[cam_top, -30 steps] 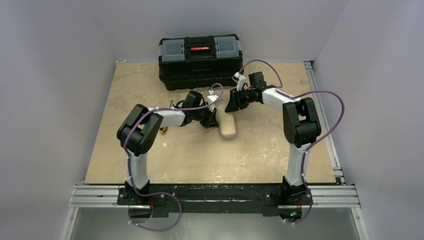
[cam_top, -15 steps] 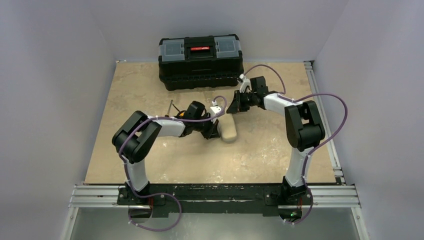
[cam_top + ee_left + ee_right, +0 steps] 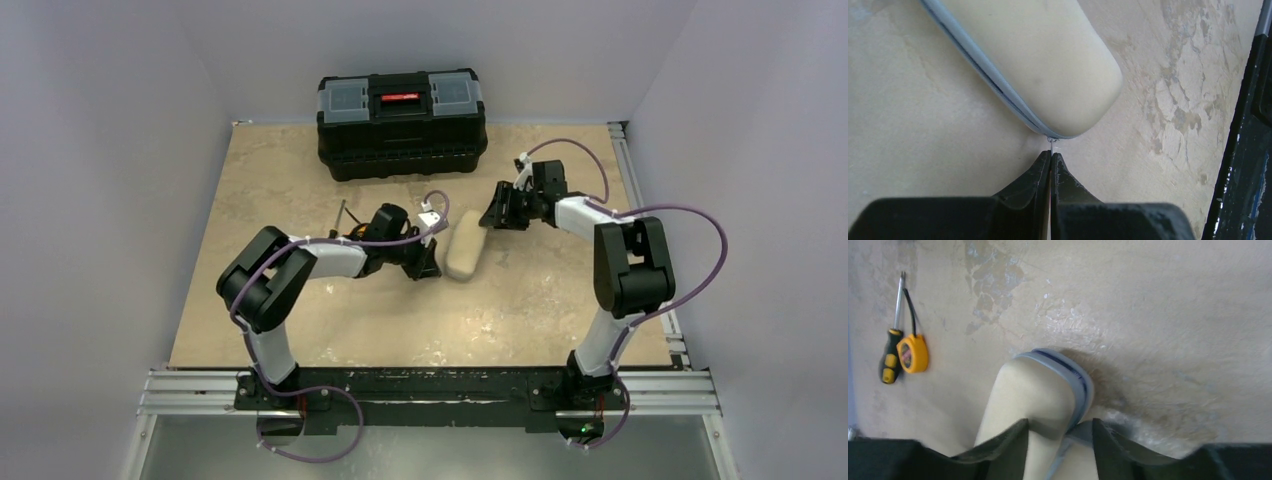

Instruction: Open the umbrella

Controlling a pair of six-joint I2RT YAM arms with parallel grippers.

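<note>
The umbrella's cream-beige sleeve [image 3: 466,250] lies on the table between my grippers, with a grey-blue zipper along one edge. The umbrella itself is hidden. In the left wrist view the sleeve's [image 3: 1048,65] rounded end is just ahead of my left gripper [image 3: 1051,154], which is shut on the thin metal zipper pull [image 3: 1052,145]. In the top view the left gripper [image 3: 432,262] is at the sleeve's near-left end. My right gripper [image 3: 492,217] is opening at the far end. Its fingers [image 3: 1060,422] are parted over the sleeve [image 3: 1033,395].
A black toolbox [image 3: 402,120] with a red latch stands at the back of the table. A screwdriver [image 3: 890,360] and an orange tape measure [image 3: 913,354] lie left of the sleeve, behind my left arm. A black rail [image 3: 1248,150] runs along the table's near edge.
My right gripper has moved right and a little toward me, swinging the sleeve's far end to the right. My left gripper dropped slightly toward me and stayed at the sleeve's near end.
</note>
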